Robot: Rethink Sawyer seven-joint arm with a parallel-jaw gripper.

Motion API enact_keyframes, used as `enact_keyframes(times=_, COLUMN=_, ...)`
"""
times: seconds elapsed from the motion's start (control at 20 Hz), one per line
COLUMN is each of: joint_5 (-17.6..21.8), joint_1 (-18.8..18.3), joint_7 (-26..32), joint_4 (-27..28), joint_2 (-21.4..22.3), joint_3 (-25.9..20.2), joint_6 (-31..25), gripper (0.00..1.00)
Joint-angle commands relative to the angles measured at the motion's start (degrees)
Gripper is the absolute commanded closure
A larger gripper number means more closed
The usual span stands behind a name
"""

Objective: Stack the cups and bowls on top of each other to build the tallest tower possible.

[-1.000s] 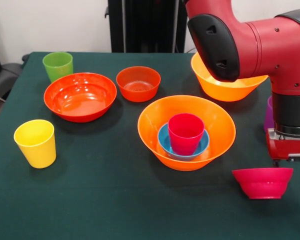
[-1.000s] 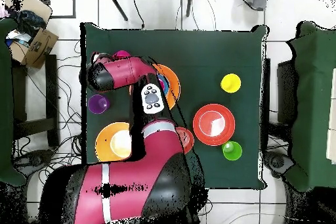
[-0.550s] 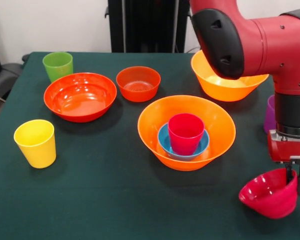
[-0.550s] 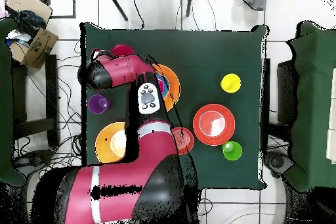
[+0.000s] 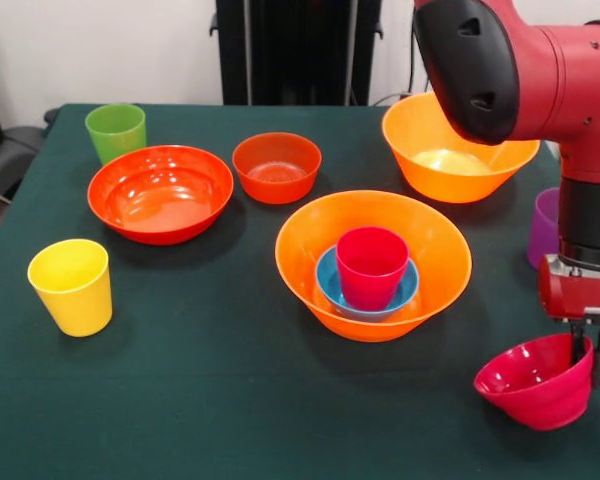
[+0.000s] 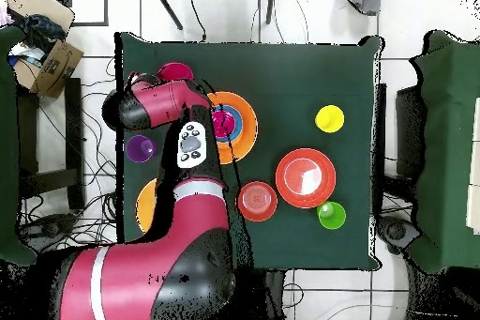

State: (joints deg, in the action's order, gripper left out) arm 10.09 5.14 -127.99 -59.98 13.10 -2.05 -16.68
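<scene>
Gripping magenta bowl [image 5: 535, 382] by its rim, gripper [image 5: 590, 352] tilting it, no legible writing

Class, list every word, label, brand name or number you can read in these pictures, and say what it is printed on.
None can be read. The cups, bowls and table are plain.
Pale marks on the arm in the overhead view: too blurred to read.

Glossy red arm [image 5: 580, 70], black oval joint cover, black wrist band, red wrist block.
</scene>
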Motion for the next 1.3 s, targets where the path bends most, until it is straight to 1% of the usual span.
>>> enact_keyframes(times=0.05, joint_5=-3.6, joint_1=-0.2, joint_7=-6.0, joint_4=-2.1, joint_2=5.6, joint_3=0.7, joint_6=-13.3, gripper=1.00)
enact_keyframes(times=0.15, joint_5=-5.3, joint_1=-1.0, joint_7=-3.7, joint_4=-4.4, joint_2=9.1, joint_3=-0.4, joint_6=-19.8, gripper=1.00)
enact_keyframes(times=0.2, joint_5=-6.4, joint_1=-1.3, joint_7=-3.0, joint_4=-4.8, joint_2=10.6, joint_3=-0.7, joint_6=-24.2, gripper=1.00)
enact_keyframes(times=0.25, joint_5=-7.6, joint_1=-1.7, joint_7=-2.5, joint_4=-5.4, joint_2=11.8, joint_3=-1.1, joint_6=-28.9, gripper=1.00)
enact_keyframes(times=0.3, joint_5=-8.8, joint_1=-1.6, joint_7=-3.3, joint_4=-5.7, joint_2=12.8, joint_3=-0.8, joint_6=-33.5, gripper=1.00)
enact_keyframes(times=0.35, joint_5=-9.1, joint_1=-1.6, joint_7=-2.9, joint_4=-5.6, joint_2=13.2, joint_3=-0.6, joint_6=-37.0, gripper=1.00)
enact_keyframes(times=0.45, joint_5=-9.2, joint_1=-0.8, joint_7=-3.5, joint_4=-5.1, joint_2=13.4, joint_3=0.7, joint_6=-41.2, gripper=1.00)
enact_keyframes(times=0.55, joint_5=-9.3, joint_1=-0.5, joint_7=-4.0, joint_4=-5.0, joint_2=13.7, joint_3=1.4, joint_6=-42.4, gripper=1.00)
enact_keyframes(times=0.65, joint_5=-9.4, joint_1=-0.6, joint_7=-3.2, joint_4=-4.5, joint_2=14.8, joint_3=1.4, joint_6=-45.6, gripper=1.00)
enact_keyframes(times=0.85, joint_5=-10.7, joint_1=-0.7, joint_7=-3.0, joint_4=-6.3, joint_2=16.3, joint_3=-0.3, joint_6=-42.3, gripper=1.00)
enact_keyframes(times=1.0, joint_5=-10.9, joint_1=-0.9, joint_7=-2.3, joint_4=-5.7, joint_2=16.6, joint_3=-0.9, joint_6=-42.1, gripper=1.00)
enact_keyframes(times=1.15, joint_5=-10.8, joint_1=-2.0, joint_7=0.3, joint_4=-5.0, joint_2=15.8, joint_3=-2.1, joint_6=-40.1, gripper=1.00)
enact_keyframes(times=1.3, joint_5=-10.3, joint_1=-2.1, joint_7=1.3, joint_4=-4.9, joint_2=15.8, joint_3=-2.0, joint_6=-39.7, gripper=1.00)
